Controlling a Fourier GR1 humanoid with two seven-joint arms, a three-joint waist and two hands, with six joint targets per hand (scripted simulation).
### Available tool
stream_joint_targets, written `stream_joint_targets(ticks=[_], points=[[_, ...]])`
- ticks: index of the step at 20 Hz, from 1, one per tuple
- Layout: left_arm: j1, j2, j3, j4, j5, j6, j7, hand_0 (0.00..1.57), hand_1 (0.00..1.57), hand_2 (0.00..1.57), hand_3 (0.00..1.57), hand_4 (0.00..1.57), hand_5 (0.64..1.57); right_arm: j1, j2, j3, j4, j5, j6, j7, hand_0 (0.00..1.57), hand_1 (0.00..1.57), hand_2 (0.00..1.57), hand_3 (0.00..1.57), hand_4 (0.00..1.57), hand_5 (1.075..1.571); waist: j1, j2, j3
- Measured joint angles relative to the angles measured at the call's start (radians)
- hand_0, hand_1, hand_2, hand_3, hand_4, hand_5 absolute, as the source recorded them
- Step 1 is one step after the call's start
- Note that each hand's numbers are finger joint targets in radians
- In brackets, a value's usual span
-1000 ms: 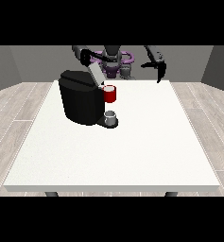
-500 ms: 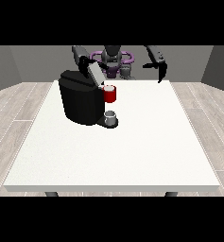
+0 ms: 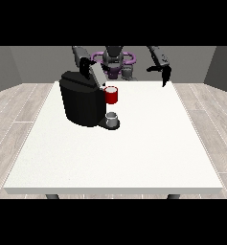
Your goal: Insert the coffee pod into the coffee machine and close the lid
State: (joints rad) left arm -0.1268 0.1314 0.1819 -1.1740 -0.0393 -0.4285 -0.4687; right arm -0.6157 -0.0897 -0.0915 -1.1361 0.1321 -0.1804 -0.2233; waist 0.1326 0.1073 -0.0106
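**Lid half-raised, a hand close behind it**

The fingers of the hand at the view's right (image 3: 165,75) are hanging downward, relaxed and grasping nothing, well to the right of the coffee machine (image 3: 84,103) and above the far edge of the surface (image 3: 134,158). The hand at the view's left (image 3: 85,63) is sitting just behind the machine's top; whether its fingers are released or clenched I cannot tell, as the machine is hiding most of it.

The lid (image 3: 96,75) is standing tilted up at the machine's top right corner, not yet closed. A red thing at the machine (image 3: 111,95) is showing just right of the machine's upper front. A grey thing (image 3: 113,117) is resting at the machine's foot, on its base; it may be the coffee pod, but I cannot tell.

The risks, as I judge them: the near hand pressing the lid down off-centre and shoving the machine across the surface, or closing the lid while the pod is sitting outside.
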Motion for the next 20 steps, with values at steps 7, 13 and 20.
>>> stream_joint_targets(ticks=[7,13,20], points=[[-0.035,0.017,0.011,0.048,0.008,-0.003,-0.02,0.0,0.0,0.0,0.0,0.38,1.571,-0.046,0.017,0.021,0.023,0.029,-0.023,0.012,0.0,0.0,0.0,0.0,0.45,1.571,0.004,0.017,0.0042],[-0.074,0.04,0.027,0.089,0.027,-0.022,-0.025,0.0,0.0,0.0,0.0,0.35,1.571,-0.11,0.044,0.051,0.057,0.05,-0.037,0.047,0.0,0.0,0.0,0.0,0.44,1.571,0.022,0.041,0.0111],[-0.087,0.042,0.016,0.126,0.022,-0.028,-0.041,0.0,0.0,0.0,0.0,0.4,1.571,-0.227,0.058,0.084,0.128,0.121,-0.07,0.103,0.0,0.0,0.0,0.0,0.42,1.571,0.054,0.045,0.0105]])
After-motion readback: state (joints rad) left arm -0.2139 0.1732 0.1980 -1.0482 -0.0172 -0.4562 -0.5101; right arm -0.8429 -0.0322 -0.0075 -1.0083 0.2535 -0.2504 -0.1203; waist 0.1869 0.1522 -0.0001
